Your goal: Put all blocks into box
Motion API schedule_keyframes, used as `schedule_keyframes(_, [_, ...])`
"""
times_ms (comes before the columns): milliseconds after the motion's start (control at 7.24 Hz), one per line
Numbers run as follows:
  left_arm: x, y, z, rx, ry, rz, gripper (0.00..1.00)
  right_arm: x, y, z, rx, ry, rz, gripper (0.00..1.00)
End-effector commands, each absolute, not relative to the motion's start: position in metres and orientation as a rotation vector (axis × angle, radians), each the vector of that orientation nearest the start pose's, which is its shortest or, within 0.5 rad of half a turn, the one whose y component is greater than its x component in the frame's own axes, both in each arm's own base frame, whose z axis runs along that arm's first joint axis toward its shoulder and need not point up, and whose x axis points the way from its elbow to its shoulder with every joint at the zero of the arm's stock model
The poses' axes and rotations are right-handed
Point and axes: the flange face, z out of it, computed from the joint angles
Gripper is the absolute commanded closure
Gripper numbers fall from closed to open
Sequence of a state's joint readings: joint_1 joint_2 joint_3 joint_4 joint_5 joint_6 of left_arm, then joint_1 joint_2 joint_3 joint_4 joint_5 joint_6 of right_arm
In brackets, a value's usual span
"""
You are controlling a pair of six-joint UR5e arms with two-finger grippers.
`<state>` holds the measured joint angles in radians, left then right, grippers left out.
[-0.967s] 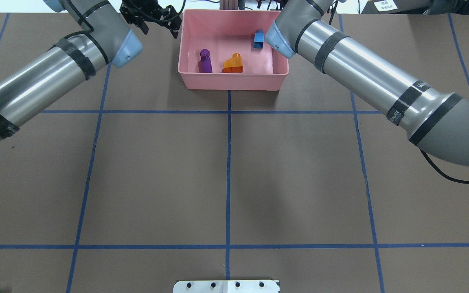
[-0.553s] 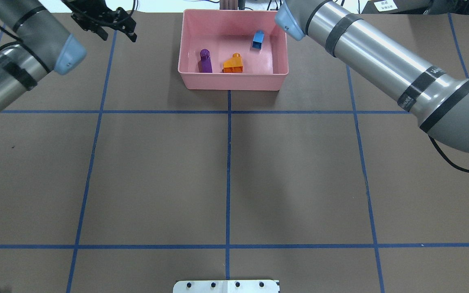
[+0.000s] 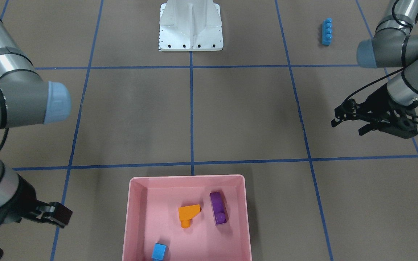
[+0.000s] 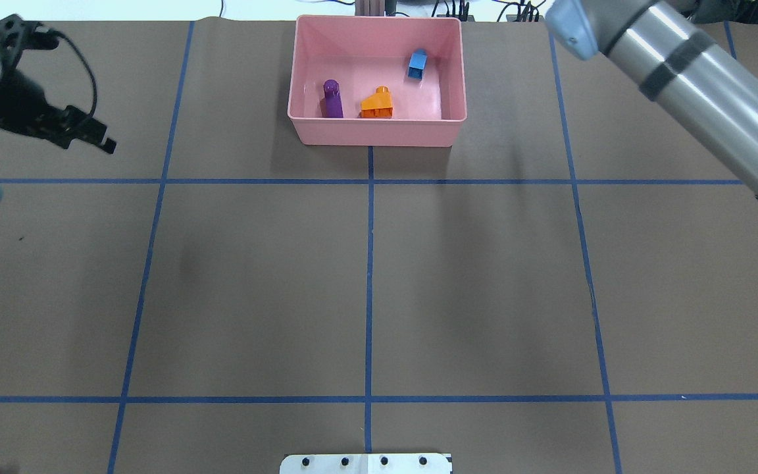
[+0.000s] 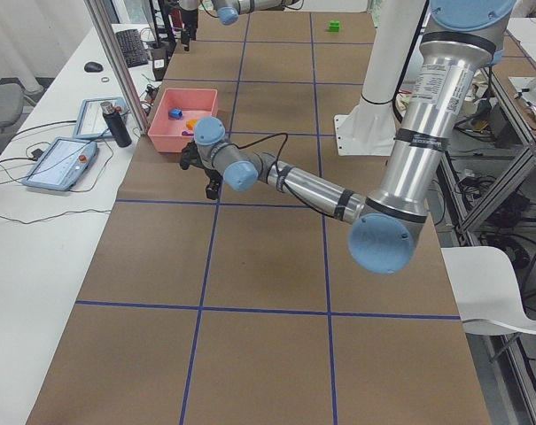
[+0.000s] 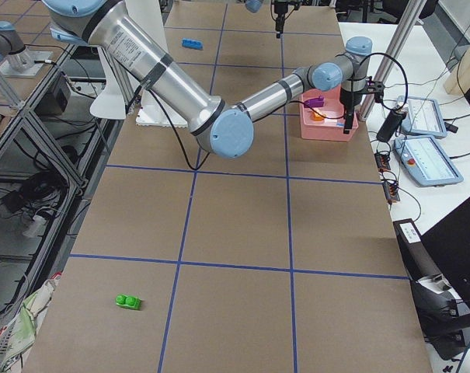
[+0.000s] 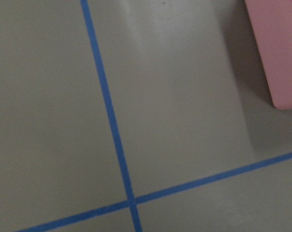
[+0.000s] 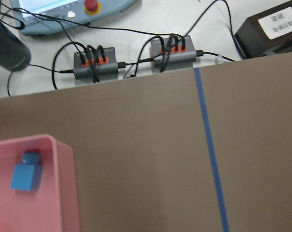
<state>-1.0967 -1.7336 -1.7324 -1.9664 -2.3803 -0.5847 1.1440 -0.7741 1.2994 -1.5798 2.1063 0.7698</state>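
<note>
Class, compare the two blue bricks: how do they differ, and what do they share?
The small blue brick lies inside the box; the long blue brick lies on the bare table, far from it. The small one is cube-like; the long one is a narrow strip with a row of studs. Both are blue.

Left arm (image 3: 401, 88) and right arm (image 4: 701, 72) of polished silver tubing, matte grey joints, pale blue round end caps (image 3: 57, 102), black tape bands (image 4: 674, 64), thin black cable (image 3: 368, 85), black left gripper (image 3: 347, 126), dark right gripper (image 3: 63, 215), white base plate (image 3: 191, 21) with dark screw holes.
</note>
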Motion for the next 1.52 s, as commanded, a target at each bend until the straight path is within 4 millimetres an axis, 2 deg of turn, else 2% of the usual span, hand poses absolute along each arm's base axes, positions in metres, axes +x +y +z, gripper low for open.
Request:
schedule_keyframes(0, [0.151,-0.417,0.486,0.149,0.968,0.21,0.0,-0.149,-0.633,0.386,0.153,-0.694,0.065,0.01])
schedule_keyframes(138, [0.134,-0.367,0.504,0.126,0.961,0.225,0.0,-0.121,-0.578,0.421,0.152,-0.684,0.046,0.01])
schedule_keyframes(276, [0.131,-0.315,0.535,0.134,0.96,0.292,0.0,-0.096,-0.518,0.448,0.134,-0.672,0.052,0.01])
schedule_keyframes(415, [0.126,-0.279,0.556,0.119,0.942,0.331,0.0,-0.081,-0.474,0.463,0.111,-0.667,0.057,0.01])
schedule_keyframes(553, [0.122,-0.255,0.568,0.092,0.933,0.362,0.0,-0.069,-0.441,0.474,0.107,-0.661,0.029,0.01])
schedule_keyframes(691, [0.129,-0.24,0.575,0.036,0.919,0.36,0.0,-0.058,-0.414,0.498,0.114,-0.664,0.005,0.01])
schedule_keyframes(829, [0.152,-0.229,0.577,-0.026,0.892,0.356,0.0,-0.052,-0.394,0.52,0.138,-0.682,-0.003,0.01])
schedule_keyframes(967, [0.179,-0.213,0.58,-0.064,0.85,0.395,0.0,-0.048,-0.383,0.53,0.154,-0.691,-0.009,0.01])
schedule_keyframes(1106, [0.205,-0.193,0.58,-0.111,0.834,0.414,0.0,-0.047,-0.38,0.532,0.153,-0.692,-0.006,0.01])
schedule_keyframes(1382, [0.243,-0.157,0.584,-0.163,0.776,0.446,0.0,-0.048,-0.382,0.528,0.16,-0.696,-0.004,0.01])
